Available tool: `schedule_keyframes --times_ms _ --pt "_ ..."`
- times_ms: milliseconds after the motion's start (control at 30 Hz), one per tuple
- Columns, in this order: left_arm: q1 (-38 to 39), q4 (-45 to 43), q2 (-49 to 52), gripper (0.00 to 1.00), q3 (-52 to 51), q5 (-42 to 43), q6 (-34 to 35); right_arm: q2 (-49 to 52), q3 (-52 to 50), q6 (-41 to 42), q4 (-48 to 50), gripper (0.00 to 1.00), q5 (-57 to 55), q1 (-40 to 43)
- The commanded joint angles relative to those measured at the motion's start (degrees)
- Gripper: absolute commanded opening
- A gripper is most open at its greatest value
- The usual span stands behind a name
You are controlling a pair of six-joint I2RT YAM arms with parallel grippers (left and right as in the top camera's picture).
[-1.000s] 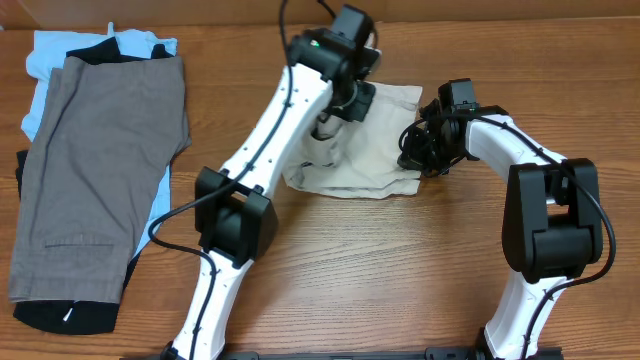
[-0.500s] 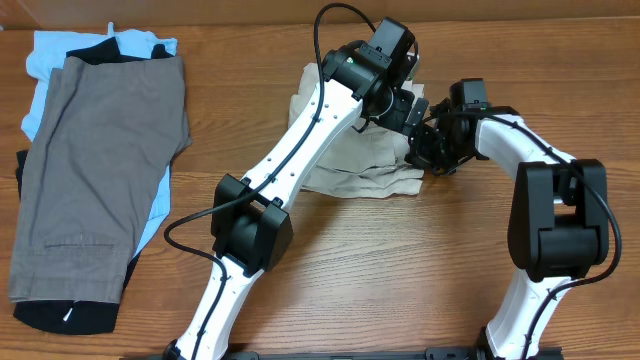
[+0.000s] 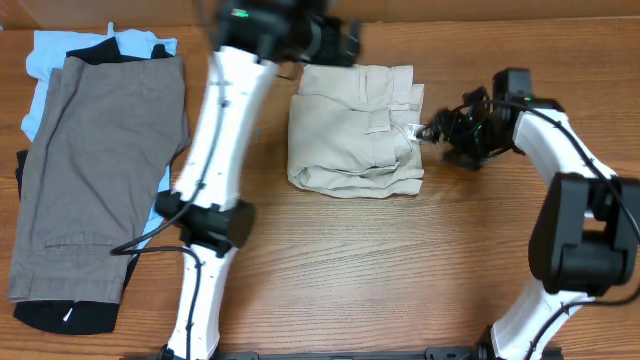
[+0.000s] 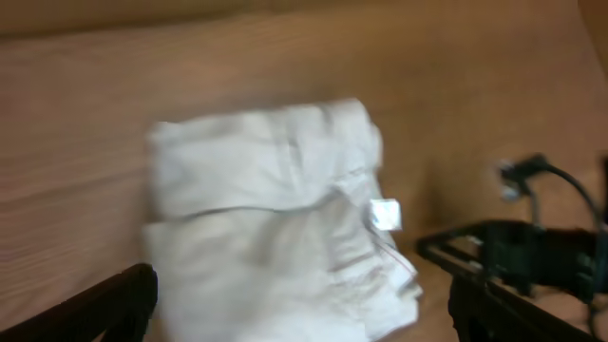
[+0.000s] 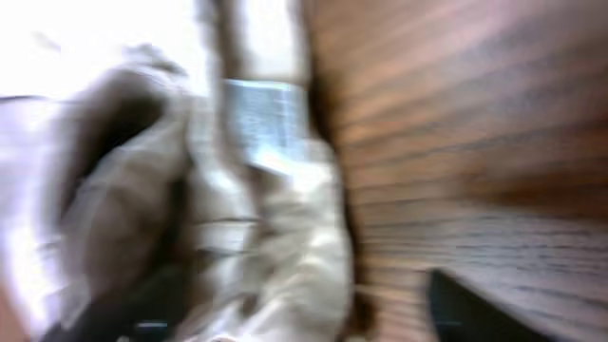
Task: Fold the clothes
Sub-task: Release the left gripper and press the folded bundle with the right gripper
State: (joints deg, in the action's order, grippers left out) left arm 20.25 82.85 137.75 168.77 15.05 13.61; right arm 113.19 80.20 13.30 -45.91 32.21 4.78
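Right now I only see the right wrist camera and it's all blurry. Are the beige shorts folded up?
Observer: Yes, the beige shorts lie folded in a compact bundle on the table.
Operator: Is my other hand holding them?
Observer: No, the left gripper is open and holds nothing.
Operator: Are there other clothes?
Observer: Yes, a pile at the table's left end: grey-brown shorts on a light blue garment and a black garment.

One pair of beige shorts [image 3: 355,125] (just beside the right gripper [image 3: 440,130]); well apart from it, one grey-brown shorts [image 3: 100,170], one blue garment [image 3: 50,55], one black garment [image 3: 50,315].
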Motion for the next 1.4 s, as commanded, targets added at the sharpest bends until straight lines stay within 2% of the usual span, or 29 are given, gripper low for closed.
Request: schedule_keyframes --times_ms 0,167,367,567,800,1100,1367 --pt "-3.8 2.5 -1.7 1.0 4.7 1.1 0.6 -3.0 2.5 -2.0 1.1 1.0 0.5 -1.4" --pt "-7.8 5.7 -1.7 1.0 4.9 1.0 0.5 -2.0 2.5 -1.3 3.8 1.0 -3.7 -4.8" --pt "-9.8 7.8 -1.7 1.0 4.9 0.6 -1.2 -1.8 2.4 0.5 5.7 1.0 -17.1 -10.5" --pt "-9.8 9.9 -1.7 1.0 4.9 -3.8 -1.2 -0.7 2.4 3.2 6.6 1.0 -27.1 -14.2" --pt "-9.8 11.3 -1.7 1.0 4.9 -4.2 -2.0 4.7 2.4 4.8 6.2 1.0 -26.7 -14.4" --pt "-9.7 11.8 -1.7 1.0 4.9 -5.3 -2.0 6.7 2.3 7.9 6.4 1.0 -18.4 -14.4" --pt "-9.7 12.3 -1.7 1.0 4.9 -5.3 -2.0 13.3 2.3 8.7 6.9 0.99 -11.6 -14.4"
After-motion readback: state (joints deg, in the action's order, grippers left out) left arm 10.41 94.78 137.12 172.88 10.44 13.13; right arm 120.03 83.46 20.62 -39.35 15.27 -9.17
